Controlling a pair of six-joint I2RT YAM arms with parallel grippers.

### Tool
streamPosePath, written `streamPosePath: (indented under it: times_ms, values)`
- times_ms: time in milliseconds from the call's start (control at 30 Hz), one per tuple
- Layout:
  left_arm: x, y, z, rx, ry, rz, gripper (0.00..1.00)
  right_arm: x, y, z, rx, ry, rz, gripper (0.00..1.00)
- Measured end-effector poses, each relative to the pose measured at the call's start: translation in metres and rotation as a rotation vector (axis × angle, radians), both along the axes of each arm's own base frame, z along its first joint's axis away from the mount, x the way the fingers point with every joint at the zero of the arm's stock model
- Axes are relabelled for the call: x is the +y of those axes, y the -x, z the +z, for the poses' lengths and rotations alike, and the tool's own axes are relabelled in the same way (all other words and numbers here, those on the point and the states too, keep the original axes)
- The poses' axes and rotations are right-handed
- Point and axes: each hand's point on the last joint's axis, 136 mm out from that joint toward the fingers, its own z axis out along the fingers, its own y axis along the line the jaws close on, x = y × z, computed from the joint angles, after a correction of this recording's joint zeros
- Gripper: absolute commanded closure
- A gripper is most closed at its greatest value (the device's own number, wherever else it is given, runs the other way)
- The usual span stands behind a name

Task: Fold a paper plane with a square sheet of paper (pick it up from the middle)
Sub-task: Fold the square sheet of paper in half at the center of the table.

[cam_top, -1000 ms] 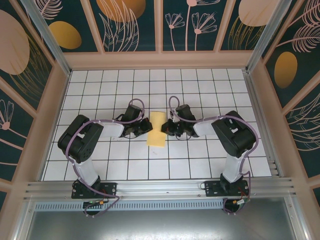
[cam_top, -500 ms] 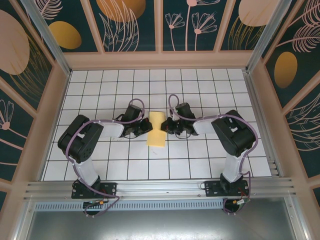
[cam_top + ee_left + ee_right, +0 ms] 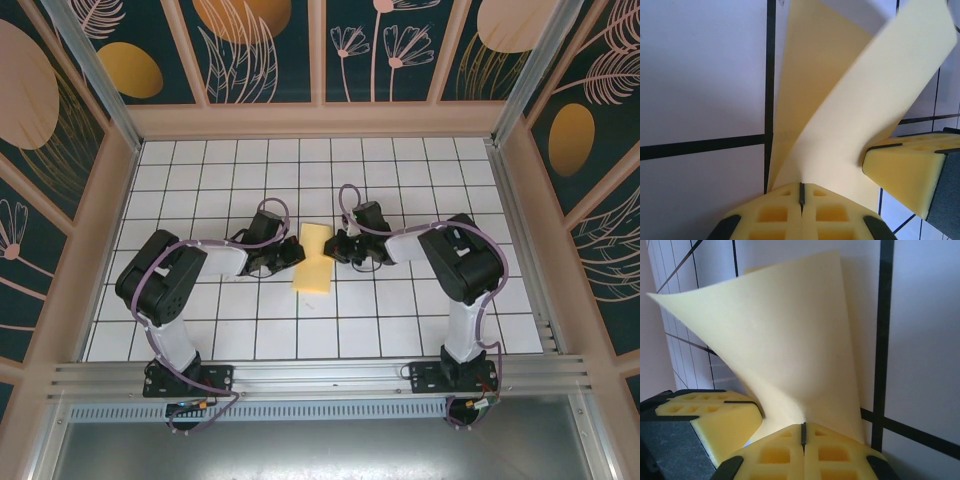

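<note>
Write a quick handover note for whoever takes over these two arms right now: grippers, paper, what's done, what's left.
The left gripper is shut, pinching one edge of the square sheet of paper.
The right gripper is shut, pinching the opposite edge.
The sheet sits mid-table between the two grippers, bent and curling upward, part of it on the tiles.
Done: sheet gripped from both sides, and it looks partly folded.
Left: finish and crease the folds, as there is no pointed plane shape yet.
</note>
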Motion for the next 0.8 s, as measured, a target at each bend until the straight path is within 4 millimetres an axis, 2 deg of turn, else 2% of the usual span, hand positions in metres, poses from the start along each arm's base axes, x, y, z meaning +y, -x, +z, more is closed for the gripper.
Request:
streamPosePath:
  times_ms: [200, 367, 433, 567, 800]
  values:
    - [0.000, 0.000, 0.000, -0.001, 0.000, -0.001, 1.00, 0.004, -0.004, 0.008, 0.005, -0.004, 0.009, 1.00]
    - [0.000, 0.000, 0.000, -0.001, 0.000, -0.001, 1.00, 0.008, -0.033, 0.034, -0.062, -0.028, -0.001, 1.00]
    - [0.000, 0.000, 0.000, -0.002, -0.001, -0.002, 1.00, 0.005, -0.039, 0.038, -0.069, -0.036, -0.013, 1.00]
    - [0.000, 0.000, 0.000, -0.002, -0.001, -0.002, 1.00, 0.001, -0.042, 0.037, -0.065, -0.036, -0.021, 1.00]
    - [0.000, 0.000, 0.000, -0.002, -0.001, -0.002, 1.00, -0.004, -0.029, 0.021, -0.027, -0.020, -0.016, 1.00]
